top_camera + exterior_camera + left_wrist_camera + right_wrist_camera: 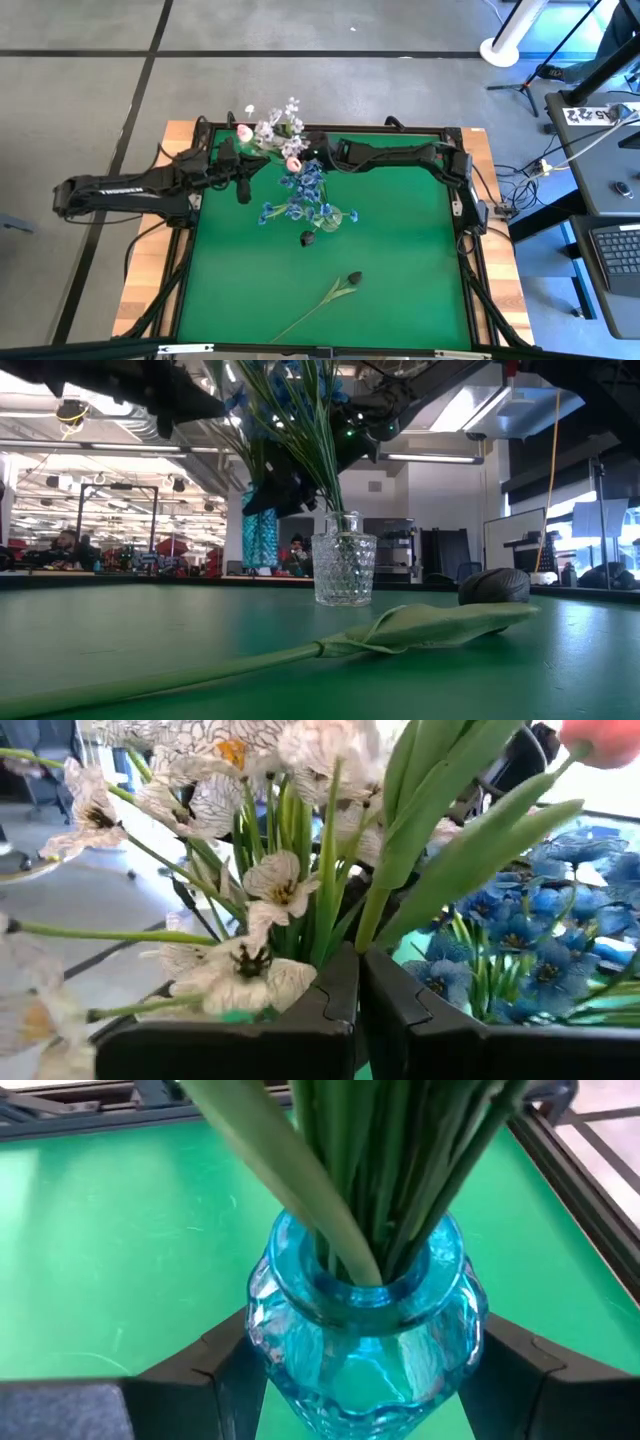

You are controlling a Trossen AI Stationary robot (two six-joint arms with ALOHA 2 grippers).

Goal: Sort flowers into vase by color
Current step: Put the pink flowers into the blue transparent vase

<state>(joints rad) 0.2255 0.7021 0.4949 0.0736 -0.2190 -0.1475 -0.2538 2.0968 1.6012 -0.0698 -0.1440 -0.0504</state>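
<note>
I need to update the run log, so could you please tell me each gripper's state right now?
Left gripper: shut, holding a green stem, by the white blossoms.
Right gripper: closed around the blue vase, holding it.

The counter is covered in bright green with a black frame, and pale wood shows at its edges. A turquoise-blue glass vase holds green stalks. A clear vase has a cut diamond pattern. The blue blossoms have darker centres. The white blossoms carry dark veining and yellow-brown centres. A pink tulip shows among them. A near-black tulip lies on a green stem. Both arms are dark.
</note>
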